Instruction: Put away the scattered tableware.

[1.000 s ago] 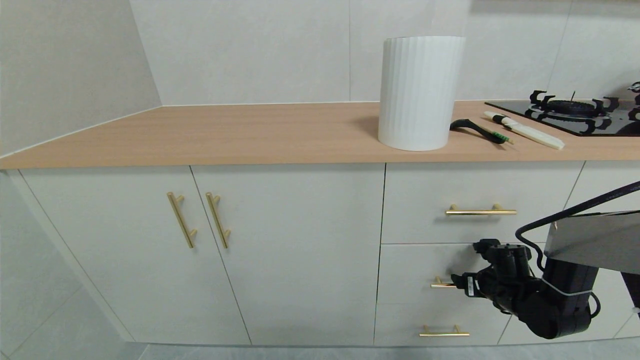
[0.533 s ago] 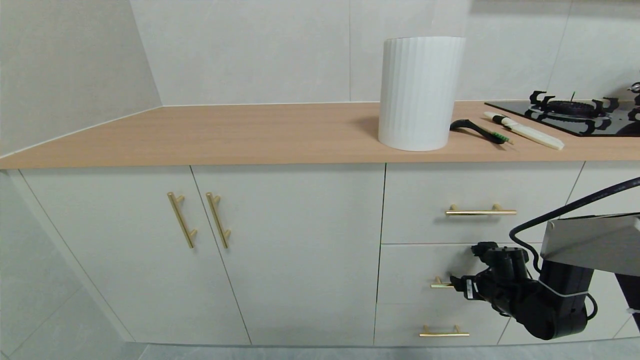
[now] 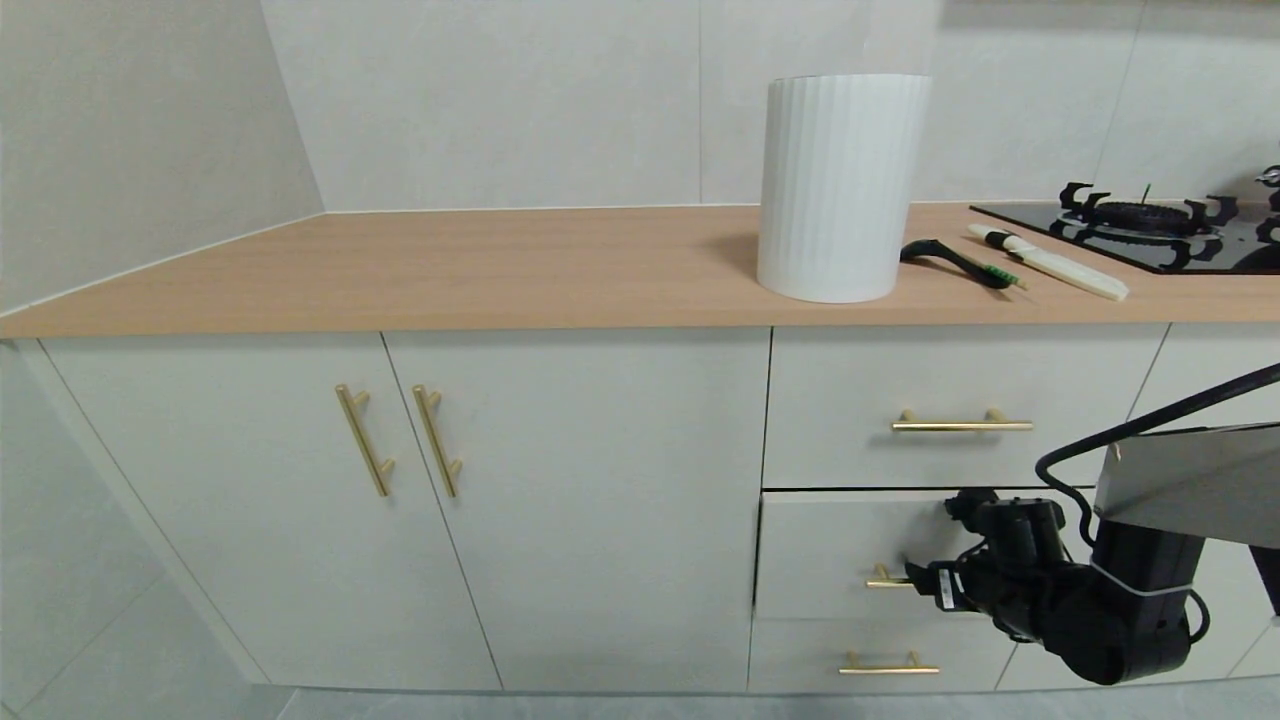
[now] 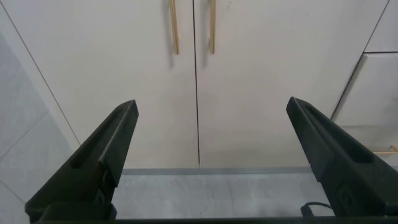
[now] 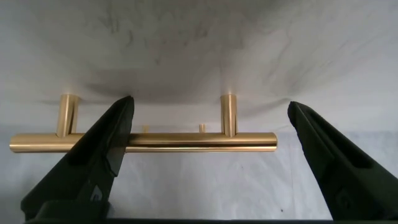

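Note:
On the wooden counter (image 3: 500,270) lie a black-handled utensil (image 3: 955,260), a thin green-tipped stick (image 3: 1003,273) and a white knife-like tool (image 3: 1050,262), to the right of a tall white ribbed container (image 3: 838,185). My right gripper (image 3: 915,578) is low at the gold handle (image 3: 885,580) of the middle drawer (image 3: 830,550), which stands slightly out from the cabinet front. In the right wrist view the handle bar (image 5: 186,142) runs across between the spread fingers of the right gripper (image 5: 209,104). The left gripper (image 4: 211,106) is open and empty, facing the cupboard doors.
A black gas stove (image 3: 1140,225) sits at the counter's right end. Top drawer (image 3: 960,405) and bottom drawer (image 3: 890,655) are closed. Double cupboard doors with gold handles (image 3: 400,440) are closed; their handles (image 4: 176,25) face the left wrist, grey floor below.
The middle drawer has come out a little from the cabinet front, a dark gap now showing above it. The right arm drew back slightly with the handle.

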{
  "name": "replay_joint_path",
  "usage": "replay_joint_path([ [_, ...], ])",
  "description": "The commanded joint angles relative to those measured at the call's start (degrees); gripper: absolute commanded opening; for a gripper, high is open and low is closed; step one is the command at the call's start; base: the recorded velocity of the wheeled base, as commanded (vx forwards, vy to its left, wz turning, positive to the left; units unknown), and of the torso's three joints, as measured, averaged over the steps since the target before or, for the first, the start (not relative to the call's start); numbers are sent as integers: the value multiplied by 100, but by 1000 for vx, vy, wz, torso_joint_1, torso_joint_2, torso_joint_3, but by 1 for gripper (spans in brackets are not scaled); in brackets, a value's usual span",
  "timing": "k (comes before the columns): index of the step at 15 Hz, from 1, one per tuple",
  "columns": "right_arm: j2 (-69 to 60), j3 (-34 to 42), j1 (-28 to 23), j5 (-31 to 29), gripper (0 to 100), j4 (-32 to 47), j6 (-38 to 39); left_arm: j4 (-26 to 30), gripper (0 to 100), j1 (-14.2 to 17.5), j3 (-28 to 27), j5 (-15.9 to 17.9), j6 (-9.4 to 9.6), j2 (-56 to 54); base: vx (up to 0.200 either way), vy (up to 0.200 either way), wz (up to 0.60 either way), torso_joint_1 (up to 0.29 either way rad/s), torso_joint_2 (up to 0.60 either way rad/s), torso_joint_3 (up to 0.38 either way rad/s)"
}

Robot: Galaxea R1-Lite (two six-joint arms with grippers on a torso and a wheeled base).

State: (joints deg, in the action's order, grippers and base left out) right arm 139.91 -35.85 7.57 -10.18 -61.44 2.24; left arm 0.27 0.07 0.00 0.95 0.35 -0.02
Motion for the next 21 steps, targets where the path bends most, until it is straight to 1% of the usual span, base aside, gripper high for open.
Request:
replay_joint_path([
  [1, -746, 650, 25, 60, 100, 194, -251, 0, 100, 1, 0, 2, 0, 2, 0, 0, 0, 0, 0, 0],
  [2, -939, 755, 43, 69, 100, 264, -277, 0, 100, 1, 0, 2, 0, 2, 0, 0, 0, 0, 0, 0],
  [3, -1994, 1177, 201, 139, 100, 862, -295, 0, 100, 1, 0, 2, 0, 2, 0, 0, 0, 0, 0, 0],
  [4, -2644, 1256, 306, 218, 100, 1372, -295, 0, 100, 1, 0, 2, 0, 2, 0, 0, 0, 0, 0, 0],
  [6, -3629, 1151, 447, 315, 100, 2233, -286, 0, 100, 1, 0, 2, 0, 2, 0, 0, 0, 0, 0, 0],
  [7, -4367, 966, 588, 315, 100, 2831, -268, 0, 100, 1, 0, 2, 0, 2, 0, 0, 0, 0, 0, 0],
  [8, -4640, 887, 614, 306, 100, 2971, -251, 0, 100, 1, 0, 2, 0, 2, 0, 0, 0, 0, 0, 0],
  [10, -4727, 817, 640, 288, 100, 2927, -233, 0, 100, 1, 0, 2, 0, 2, 0, 0, 0, 0, 0, 0],
  [12, -4323, 720, 640, 288, 100, 2760, -101, 0, 100, 1, 0, 2, 0, 2, 0, 0, 0, 0, 0, 0],
  [14, -3866, 694, 632, 271, 100, 2268, -66, 0, 100, 1, 0, 2, 0, 2, 0, 0, 0, 0, 0, 0],
  [16, -2970, 544, 632, -2, 100, 1442, -66, 0, 100, 1, 0, 2, 0, 2, 0, 0, 0, 0, 0, 0],
  [17, -2688, 483, 632, -90, 100, 1301, -57, 0, 100, 1, 0, 2, 0, 2, 0, 0, 0, 0, 0, 0],
  [21, -2407, 377, 632, -90, 100, 1257, 22, 0, 100, 1, 0, 2, 0, 2, 0, 0, 0, 0, 0, 0],
])
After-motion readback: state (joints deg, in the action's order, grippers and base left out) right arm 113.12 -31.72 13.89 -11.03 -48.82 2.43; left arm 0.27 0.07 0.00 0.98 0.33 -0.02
